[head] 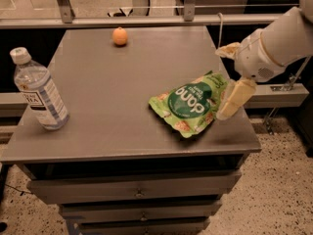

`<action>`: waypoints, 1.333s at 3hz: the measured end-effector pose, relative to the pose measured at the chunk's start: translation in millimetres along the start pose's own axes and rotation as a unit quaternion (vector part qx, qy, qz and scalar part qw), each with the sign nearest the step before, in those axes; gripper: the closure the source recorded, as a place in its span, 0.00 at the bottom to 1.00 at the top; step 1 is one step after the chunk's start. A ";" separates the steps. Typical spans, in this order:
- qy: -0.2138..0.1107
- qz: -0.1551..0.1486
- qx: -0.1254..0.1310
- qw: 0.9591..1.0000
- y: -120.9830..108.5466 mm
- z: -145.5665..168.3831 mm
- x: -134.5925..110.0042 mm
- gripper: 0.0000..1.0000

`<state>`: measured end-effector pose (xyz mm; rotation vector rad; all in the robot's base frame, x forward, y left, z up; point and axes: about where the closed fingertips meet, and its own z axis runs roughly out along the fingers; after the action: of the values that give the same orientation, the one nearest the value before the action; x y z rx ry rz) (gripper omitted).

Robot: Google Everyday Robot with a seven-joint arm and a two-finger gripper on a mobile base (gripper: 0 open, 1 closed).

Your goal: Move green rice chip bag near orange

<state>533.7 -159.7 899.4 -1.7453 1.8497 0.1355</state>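
The green rice chip bag (190,105) lies flat on the grey table (112,92), near its front right. The orange (120,36) sits at the far edge of the table, well apart from the bag. My gripper (228,75) comes in from the right on a white arm and is open. One tan finger (231,100) hangs at the bag's right edge and the other sits higher, above the table's right side. It holds nothing.
A clear water bottle (40,91) with a white cap stands at the table's left edge. A metal rail (146,19) runs behind the table. Drawers (137,192) sit below the tabletop.
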 end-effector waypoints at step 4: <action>-0.009 0.031 -0.037 0.999 3.4 57.2 16.8 0.64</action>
<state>550.5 -148.0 843.3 -1.7305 1.9090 0.2450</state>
